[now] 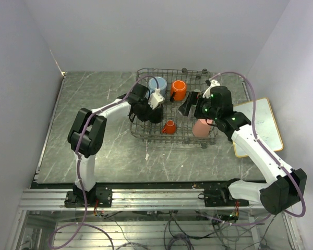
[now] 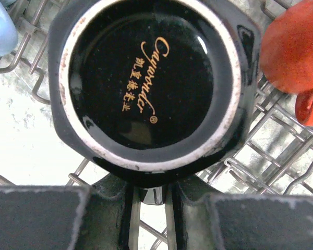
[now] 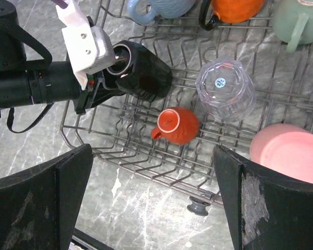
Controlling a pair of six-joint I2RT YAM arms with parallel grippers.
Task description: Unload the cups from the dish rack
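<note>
Cups: seven, all in the dish rack [image 1: 182, 139], which stands on the grey marble table [image 1: 94, 94].
Left gripper [image 2: 152, 213]: at the rack's left side, jaws drawn narrow about the black mug's handle. Thin slivers show on either side, and whether the pads press it cannot be told.
Light blue mug [image 1: 157, 83]: far left of the rack.
Black mug [image 1: 154, 113]: near left, its gold-lettered base facing the left wrist camera.
Tiny orange cup [image 1: 169, 126]: near row, base showing.
Orange mug [image 1: 178, 89]: far row, middle.
Clear glass [image 3: 225, 89]: upside down, mid-rack.
Right gripper [image 3: 151, 208]: above the rack's right half, jaws spread wide, holding nothing.
Pale green cup [image 3: 297, 21]: far right.
Pink tumbler [image 1: 202, 127]: near right corner.
White board [image 1: 266, 125]: on the table, right of the rack.
</note>
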